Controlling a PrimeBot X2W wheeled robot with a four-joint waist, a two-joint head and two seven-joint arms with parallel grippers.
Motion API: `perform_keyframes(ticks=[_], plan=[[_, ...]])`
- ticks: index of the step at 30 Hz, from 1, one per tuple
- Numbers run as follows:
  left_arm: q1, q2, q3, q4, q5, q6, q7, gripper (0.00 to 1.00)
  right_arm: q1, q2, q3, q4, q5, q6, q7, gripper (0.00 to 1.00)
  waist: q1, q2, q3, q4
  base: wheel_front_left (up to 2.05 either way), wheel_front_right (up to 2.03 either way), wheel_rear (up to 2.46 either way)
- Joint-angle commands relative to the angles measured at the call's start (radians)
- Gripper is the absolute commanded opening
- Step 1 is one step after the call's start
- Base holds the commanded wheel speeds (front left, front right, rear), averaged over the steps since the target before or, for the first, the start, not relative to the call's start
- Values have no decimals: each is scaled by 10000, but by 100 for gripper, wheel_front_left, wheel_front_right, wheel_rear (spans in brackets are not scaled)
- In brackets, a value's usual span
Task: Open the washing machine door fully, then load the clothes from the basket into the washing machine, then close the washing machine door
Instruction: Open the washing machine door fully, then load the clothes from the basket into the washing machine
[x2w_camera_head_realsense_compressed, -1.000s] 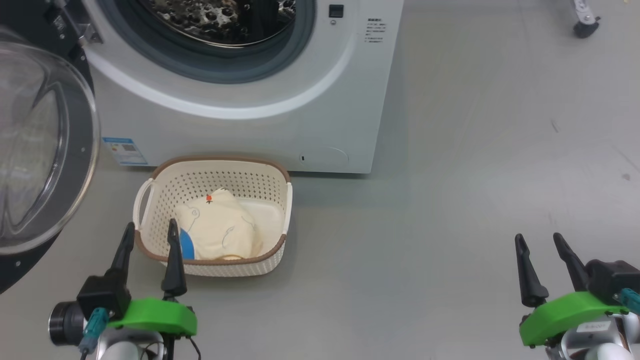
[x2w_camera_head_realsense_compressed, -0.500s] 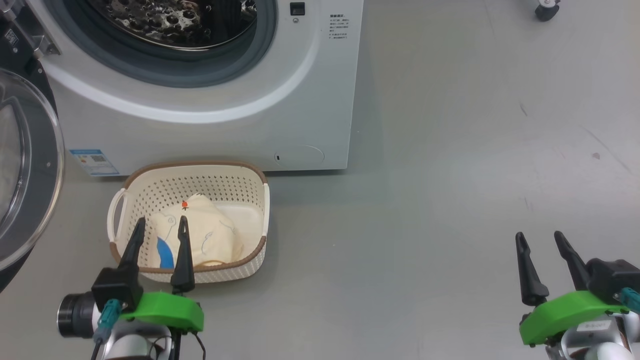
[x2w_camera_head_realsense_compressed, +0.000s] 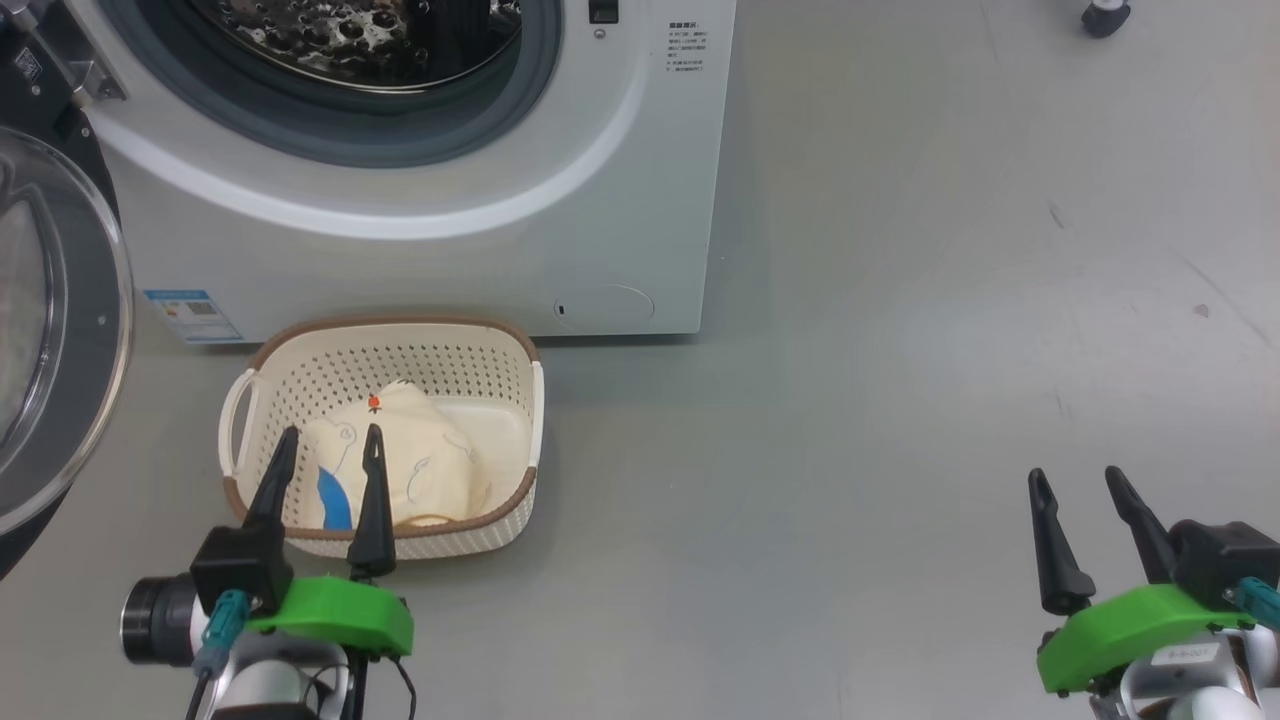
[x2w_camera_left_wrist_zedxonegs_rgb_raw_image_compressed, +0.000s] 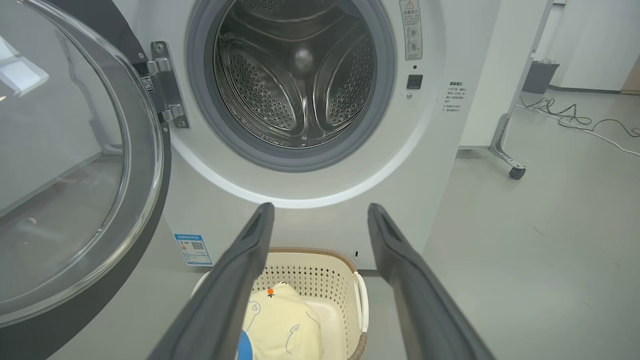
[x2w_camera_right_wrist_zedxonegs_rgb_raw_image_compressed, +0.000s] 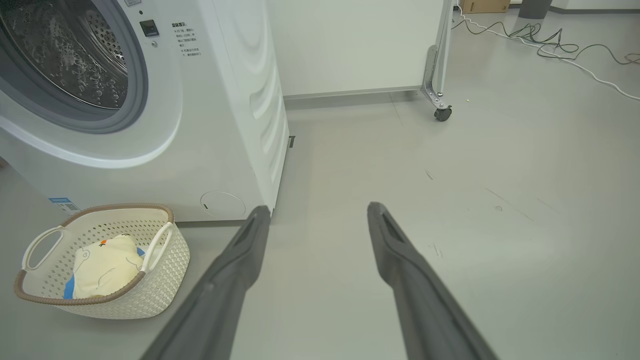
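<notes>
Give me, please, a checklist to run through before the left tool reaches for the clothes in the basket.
1. The washing machine door stands wide open: ok.
2. The drum is empty, its opening unblocked: ok.
3. The clothes lie uncovered in the basket: ok.
4. The left tool is open and empty: ok.
5. Height of the left tool above the clothes: cannot tell.
6. The right tool is open, well apart from the basket: ok.
</notes>
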Motion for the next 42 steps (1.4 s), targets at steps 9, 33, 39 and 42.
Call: perform_keyframes(ticks=[9,33,39,42], plan=[[-450,190,402,-245,-115,6,-66,100,-384,-152,269,-276,90,-29,-115,100,0,0,75,-12,1,-1,0],[-655,223,287,-115,-93,73,-68,100,-505,-152,312,-210,131,-29,-162,100,0,0,315,154,116,-116,0],[-645,231,278,-49,-125,100,-68,100,-515,-152,327,-194,112,-29,-154,100,0,0,268,231,25,-25,0],[-629,233,278,-3,-149,102,-68,100,-494,-152,337,-180,106,-29,-148,100,0,0,218,269,0,0,0]])
